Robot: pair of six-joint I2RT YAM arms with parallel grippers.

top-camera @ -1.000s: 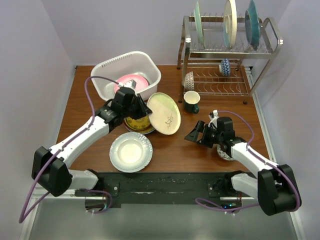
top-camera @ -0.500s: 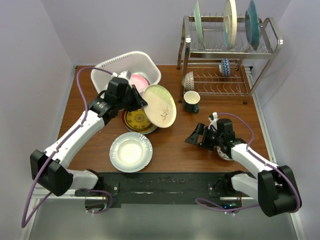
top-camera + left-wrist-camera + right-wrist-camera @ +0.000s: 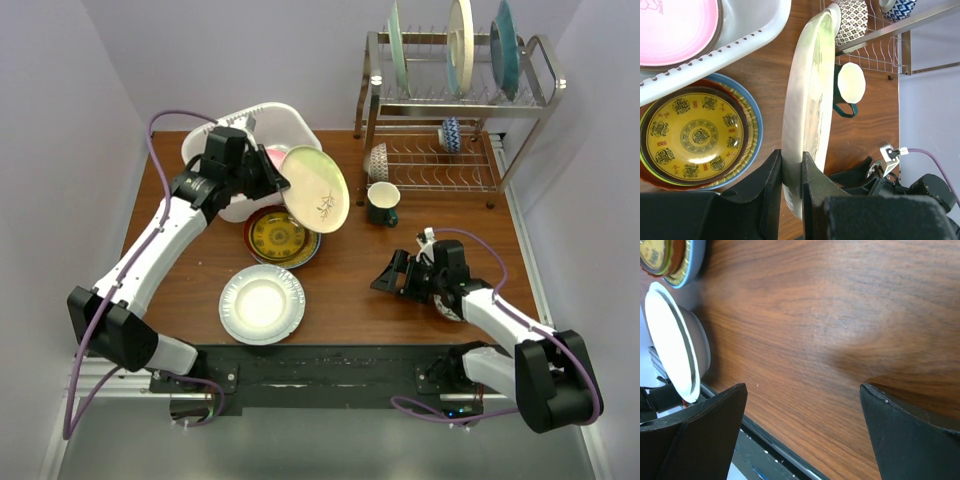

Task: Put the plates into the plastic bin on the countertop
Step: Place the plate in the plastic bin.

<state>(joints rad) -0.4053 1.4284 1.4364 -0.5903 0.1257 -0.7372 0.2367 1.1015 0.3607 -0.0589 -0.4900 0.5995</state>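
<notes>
My left gripper (image 3: 270, 180) (image 3: 791, 172) is shut on the rim of a cream plate (image 3: 316, 189) (image 3: 810, 100) with a leaf motif. The plate is held on edge in the air beside the right end of the white plastic bin (image 3: 291, 122) (image 3: 752, 30). A pink plate (image 3: 276, 158) (image 3: 675, 25) lies inside the bin. On the countertop (image 3: 350, 290), a yellow patterned plate (image 3: 280, 237) (image 3: 695, 135) tops a small stack. A white plate (image 3: 261, 303) (image 3: 675, 345) sits nearer. My right gripper (image 3: 392, 275) (image 3: 802, 405) hangs open low over bare wood.
A steel wire rack (image 3: 455, 100) at the back right holds three upright plates (image 3: 460, 40) and two patterned bowls (image 3: 451, 133). A dark green mug (image 3: 382, 203) (image 3: 849, 87) stands in front of the rack. Another bowl (image 3: 450, 306) lies under my right forearm.
My left arm has carried the cream plate up and back from over the yellow stack toward the bin. The right arm has barely moved.
</notes>
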